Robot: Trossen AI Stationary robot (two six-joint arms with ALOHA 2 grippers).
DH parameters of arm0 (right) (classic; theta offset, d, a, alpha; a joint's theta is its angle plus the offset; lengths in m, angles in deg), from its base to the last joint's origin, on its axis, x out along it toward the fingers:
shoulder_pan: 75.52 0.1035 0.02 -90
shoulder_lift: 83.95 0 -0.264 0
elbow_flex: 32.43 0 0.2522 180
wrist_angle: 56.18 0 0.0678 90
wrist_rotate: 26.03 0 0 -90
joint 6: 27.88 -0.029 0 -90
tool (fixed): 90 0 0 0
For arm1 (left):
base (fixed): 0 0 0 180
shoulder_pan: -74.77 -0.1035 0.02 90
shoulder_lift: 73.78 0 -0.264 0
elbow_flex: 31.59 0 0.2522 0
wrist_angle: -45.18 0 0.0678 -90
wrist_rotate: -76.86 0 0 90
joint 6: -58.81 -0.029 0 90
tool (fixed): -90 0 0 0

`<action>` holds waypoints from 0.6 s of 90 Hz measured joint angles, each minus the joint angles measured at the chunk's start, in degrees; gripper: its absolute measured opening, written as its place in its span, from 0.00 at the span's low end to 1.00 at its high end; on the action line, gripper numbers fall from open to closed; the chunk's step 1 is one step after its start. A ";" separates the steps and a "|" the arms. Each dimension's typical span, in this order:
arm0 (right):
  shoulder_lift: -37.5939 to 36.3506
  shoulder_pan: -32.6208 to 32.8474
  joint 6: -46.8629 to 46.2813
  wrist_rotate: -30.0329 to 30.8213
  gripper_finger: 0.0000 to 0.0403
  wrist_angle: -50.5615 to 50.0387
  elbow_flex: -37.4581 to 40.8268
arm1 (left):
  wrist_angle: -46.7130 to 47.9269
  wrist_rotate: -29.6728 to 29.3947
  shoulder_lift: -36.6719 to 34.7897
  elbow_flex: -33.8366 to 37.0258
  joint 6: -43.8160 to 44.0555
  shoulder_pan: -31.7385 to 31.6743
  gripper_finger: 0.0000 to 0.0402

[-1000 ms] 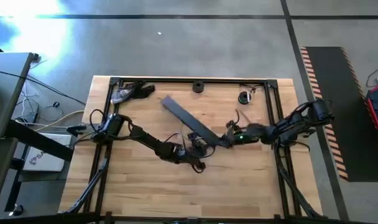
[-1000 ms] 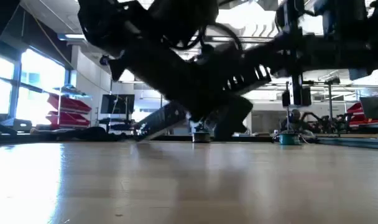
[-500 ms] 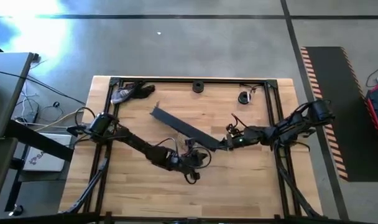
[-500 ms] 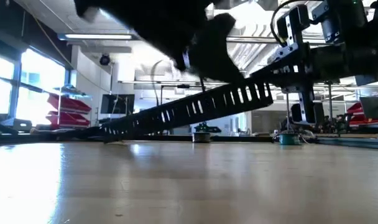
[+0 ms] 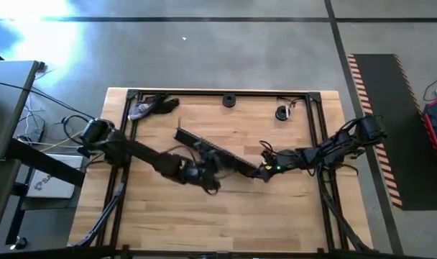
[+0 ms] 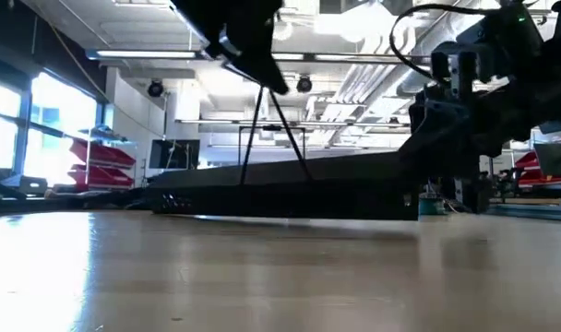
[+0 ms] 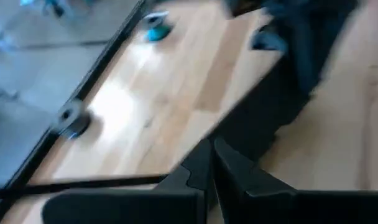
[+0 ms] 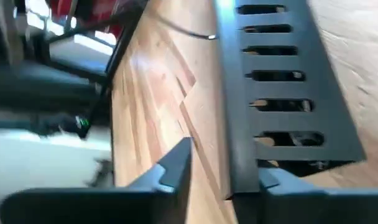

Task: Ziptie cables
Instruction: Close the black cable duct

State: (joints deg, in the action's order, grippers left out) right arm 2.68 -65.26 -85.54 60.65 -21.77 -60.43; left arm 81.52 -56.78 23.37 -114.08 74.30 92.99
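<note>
From above, I see my right hand (image 5: 264,171) at one end of the slotted black strip (image 5: 215,153), which lies diagonally mid-tabletop (image 5: 290,208); my left hand (image 5: 204,171) sits beside its middle. At table height, thin cables (image 6: 273,138) hang from the left hand down onto the strip. Left wrist: fingers pressed together, seemingly pinching those cables. Right wrist: fingers straddle the strip's edge, open around it. I judge the cables light and floppy, so I'd bunch them mid-length before tying.
</note>
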 joint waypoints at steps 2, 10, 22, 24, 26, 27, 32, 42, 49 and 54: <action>-0.05 -0.02 1.78 -0.49 0.27 -0.03 0.00 | 1.21 0.41 -0.35 0.00 0.52 -0.31 0.00; -0.15 0.00 7.41 -2.33 0.38 -1.86 0.00 | 3.50 2.52 -1.51 0.78 1.84 -1.30 0.00; -0.16 -0.04 12.32 -7.44 0.49 -8.88 -0.04 | 2.88 5.38 -2.45 1.86 2.99 -2.41 0.00; -0.33 -0.09 12.95 -8.55 0.50 -10.12 -0.02 | 2.81 5.88 -2.39 2.03 3.30 -2.56 0.00; -0.58 -0.09 13.63 -9.62 0.51 -11.46 -0.03 | 2.81 6.18 -2.35 2.26 3.64 -2.57 0.00; -0.71 -0.09 14.02 -10.09 0.52 -12.16 -0.07 | 2.83 6.31 -2.32 2.37 3.79 -2.58 0.00; -1.71 -0.09 15.43 -11.86 0.53 -17.24 -1.03 | 2.80 6.78 -2.30 2.80 4.47 -2.58 0.00; -3.50 -0.11 14.84 -15.64 0.53 -22.31 -3.39 | 2.50 6.79 -2.33 3.24 5.38 -2.58 0.00; -4.94 -0.14 12.34 -19.29 0.54 -20.92 -6.05 | 2.53 7.08 -2.32 3.30 5.40 -2.58 0.00; -5.95 -0.53 9.79 -20.21 0.54 -20.44 -7.72 | 2.55 6.92 -2.32 3.30 5.40 -2.58 0.00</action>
State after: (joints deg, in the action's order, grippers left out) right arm -3.27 -65.79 -75.74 40.44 -42.21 -68.15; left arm 84.07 -49.86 21.05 -110.78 79.70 90.41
